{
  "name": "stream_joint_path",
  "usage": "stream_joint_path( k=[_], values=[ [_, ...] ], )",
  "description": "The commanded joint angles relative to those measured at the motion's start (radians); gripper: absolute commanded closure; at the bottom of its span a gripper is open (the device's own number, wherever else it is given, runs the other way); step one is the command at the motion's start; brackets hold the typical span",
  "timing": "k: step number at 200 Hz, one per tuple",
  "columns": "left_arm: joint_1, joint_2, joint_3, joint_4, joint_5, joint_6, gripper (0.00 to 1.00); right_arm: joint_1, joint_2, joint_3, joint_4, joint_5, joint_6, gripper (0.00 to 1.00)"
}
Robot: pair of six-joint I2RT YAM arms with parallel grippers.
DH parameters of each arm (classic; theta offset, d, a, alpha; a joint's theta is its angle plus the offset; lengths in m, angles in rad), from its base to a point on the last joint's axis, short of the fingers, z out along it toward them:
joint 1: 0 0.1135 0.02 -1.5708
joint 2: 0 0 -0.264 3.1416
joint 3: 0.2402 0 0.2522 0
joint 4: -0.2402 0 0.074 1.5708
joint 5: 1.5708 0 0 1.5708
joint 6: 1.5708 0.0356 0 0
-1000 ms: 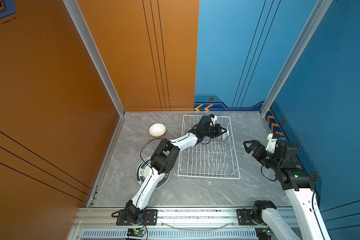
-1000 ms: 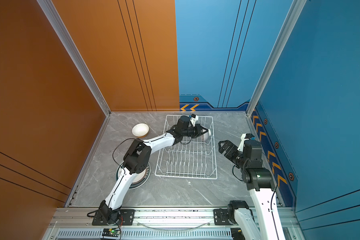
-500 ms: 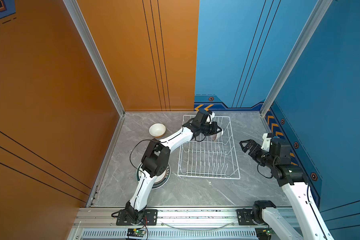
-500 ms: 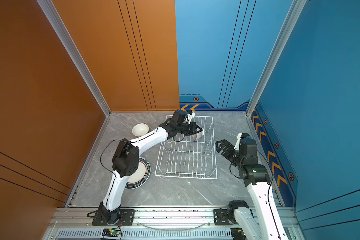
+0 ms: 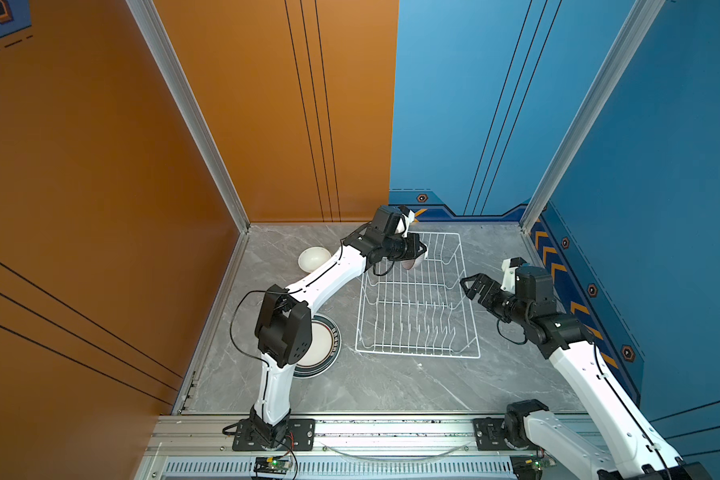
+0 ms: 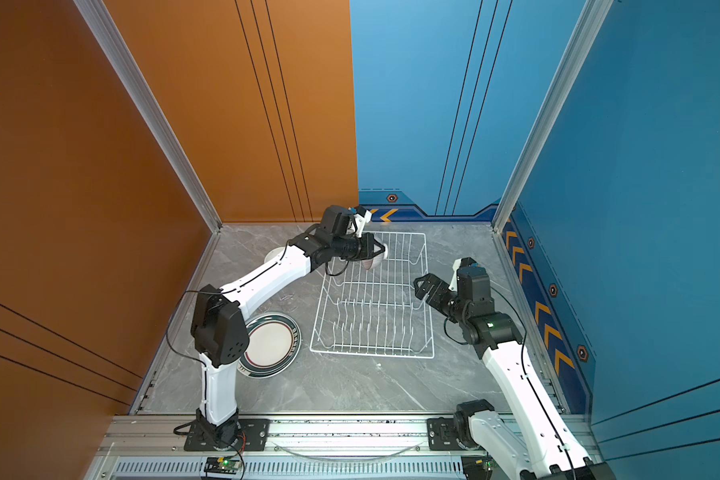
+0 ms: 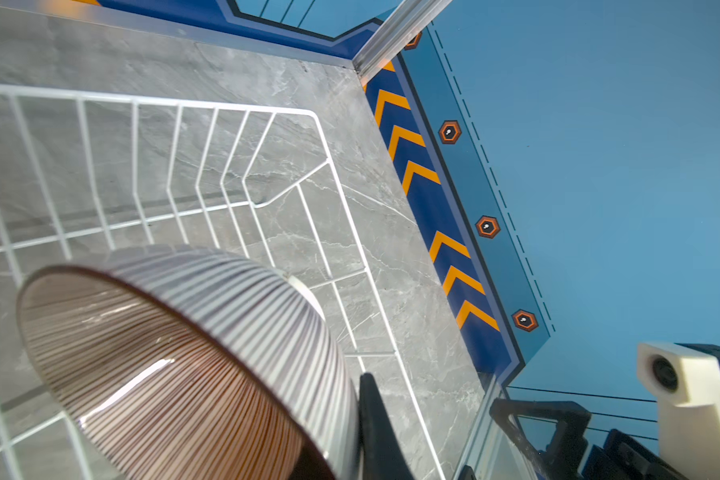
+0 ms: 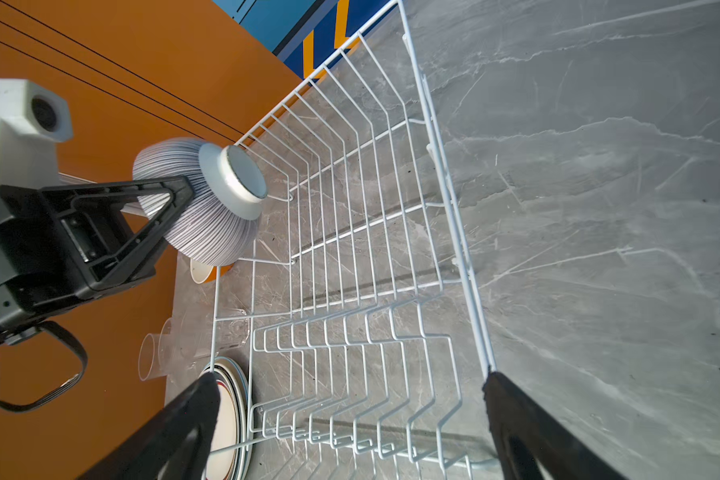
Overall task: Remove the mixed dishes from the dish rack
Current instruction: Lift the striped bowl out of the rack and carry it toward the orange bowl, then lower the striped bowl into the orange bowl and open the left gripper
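One ribbed bowl (image 8: 221,232) gripped by left hand (image 5: 420,252).

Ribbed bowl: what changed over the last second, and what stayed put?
The left gripper, still shut on the ribbed bowl, carried it leftward across the far end of the dish rack. The open right gripper edged slightly toward the rack. The rack, striped plates and orange bowl stayed put.

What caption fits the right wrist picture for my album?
The left gripper holds a white ribbed bowl over a corner of the white wire dish rack.
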Motion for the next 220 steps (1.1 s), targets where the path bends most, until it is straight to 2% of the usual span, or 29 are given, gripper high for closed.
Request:
stream_joint_path(
  k=[1, 48, 85, 122, 160, 220],
  values=[
    [0.035, -0.106, -0.016, -0.062, -0.083, 0.098, 1.00, 0.031, 0.022, 0.049, 0.041, 0.050, 0.012, 0.00],
    [0.141, -0.217, -0.128, -0.100, -0.155, 0.117, 1.00, 0.094, 0.048, 0.049, 0.044, 0.105, 0.023, 0.00],
    [0.233, -0.251, -0.116, -0.237, -0.330, 0.200, 1.00, 0.101, 0.054, 0.047, 0.043, 0.115, 0.026, 0.00],
    [0.338, -0.142, -0.029, -0.345, -0.410, 0.253, 1.00, 0.101, 0.063, 0.049, 0.043, 0.123, 0.022, 0.00],
    [0.386, 0.027, 0.109, -0.423, -0.504, 0.318, 1.00, 0.090, 0.055, 0.050, 0.018, 0.157, -0.004, 0.00],
    [0.418, 0.225, 0.283, -0.507, -0.506, 0.355, 1.00, 0.020, 0.013, 0.017, -0.016, 0.155, -0.004, 0.00]
  ],
)
